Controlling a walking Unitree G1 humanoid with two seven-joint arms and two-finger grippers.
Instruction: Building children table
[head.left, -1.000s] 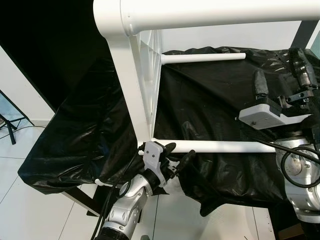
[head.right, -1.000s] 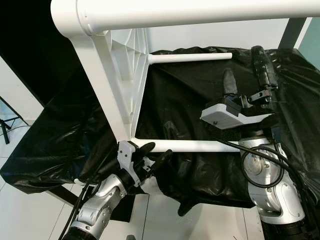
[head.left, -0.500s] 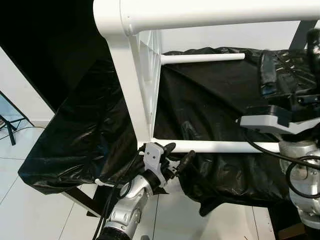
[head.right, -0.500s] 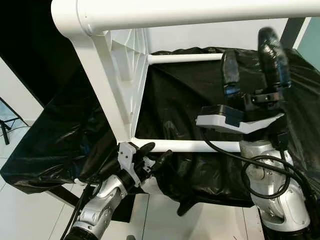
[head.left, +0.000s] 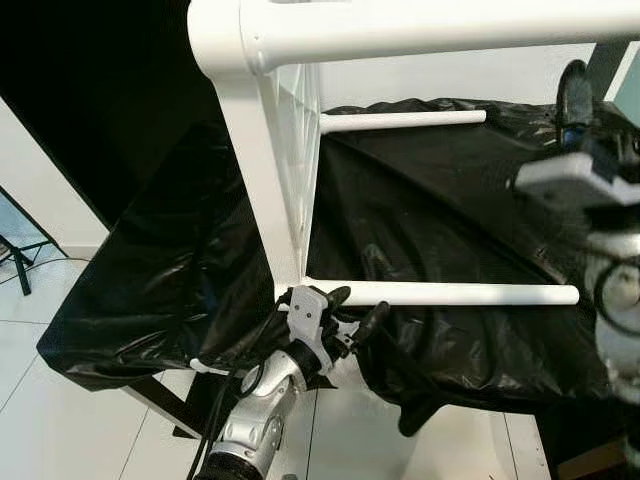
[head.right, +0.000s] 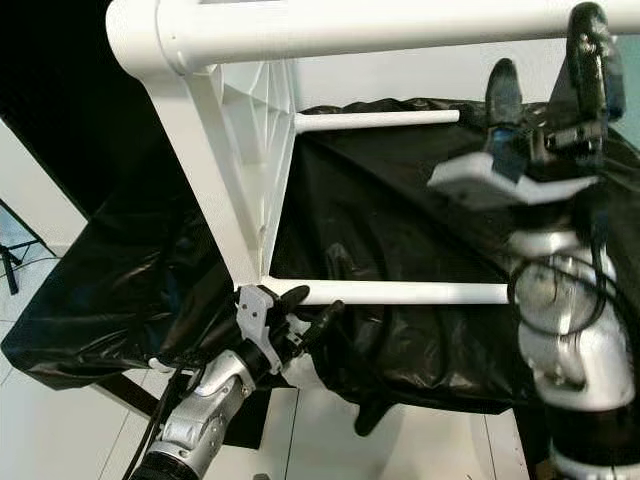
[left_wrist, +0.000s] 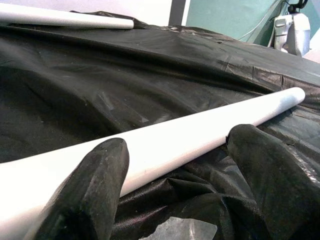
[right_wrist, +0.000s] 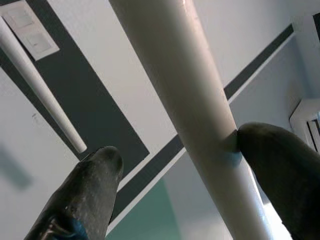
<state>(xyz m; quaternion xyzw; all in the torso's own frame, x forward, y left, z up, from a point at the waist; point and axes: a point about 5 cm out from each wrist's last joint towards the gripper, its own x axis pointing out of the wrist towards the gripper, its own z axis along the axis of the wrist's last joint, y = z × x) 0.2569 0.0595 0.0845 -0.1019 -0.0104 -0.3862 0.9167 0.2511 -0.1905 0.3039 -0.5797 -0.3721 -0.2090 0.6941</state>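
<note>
A white children's table lies on its side, its ribbed top (head.right: 255, 150) standing upright on black plastic sheeting (head.right: 400, 200). Its legs point toward my right. My left gripper (head.left: 352, 307) is open at the base of the lower near leg (head.left: 440, 294), which in the left wrist view runs as a leg (left_wrist: 165, 142) between the two black fingers (left_wrist: 85, 185). My right gripper (head.right: 545, 65) is raised to the upper near leg (head.right: 380, 25) and is open around it. In the right wrist view one finger (right_wrist: 280, 170) touches that leg (right_wrist: 190, 115).
A far lower leg (head.right: 375, 119) rests on the sheeting at the back. The black sheeting drapes over the front edge of the work table (head.left: 150, 330), with white tiled floor (head.left: 60, 420) below. A dark wall panel (head.left: 90, 90) stands at the left.
My right arm has lifted from just above the lower leg up to the upper leg, whose end now sits between its fingers. The left gripper and the table have stayed put.
</note>
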